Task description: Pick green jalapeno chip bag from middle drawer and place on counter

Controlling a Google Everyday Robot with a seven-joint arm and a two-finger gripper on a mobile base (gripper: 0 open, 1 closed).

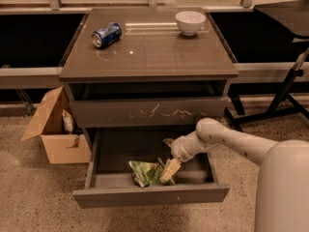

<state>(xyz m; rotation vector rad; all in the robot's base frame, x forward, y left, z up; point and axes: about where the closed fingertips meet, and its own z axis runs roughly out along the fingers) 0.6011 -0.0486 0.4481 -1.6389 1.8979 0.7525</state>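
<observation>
The green jalapeno chip bag point(146, 173) lies crumpled on the floor of the open middle drawer point(150, 196), near its front. My gripper point(168, 156) reaches into the drawer from the right and is open. Its lower pale finger point(169, 170) points down at the bag's right edge, and the upper finger point(167, 141) points towards the back. The bag is not held. The counter point(149, 52) is the glossy grey-brown top of the cabinet above.
A blue soda can point(106, 34) lies on its side at the counter's back left, and a white bowl point(189, 21) stands at the back right. The scratched drawer front point(149, 112) overhangs the open drawer. A cardboard box point(53, 129) stands on the floor at left, and a black stand point(285, 93) at right.
</observation>
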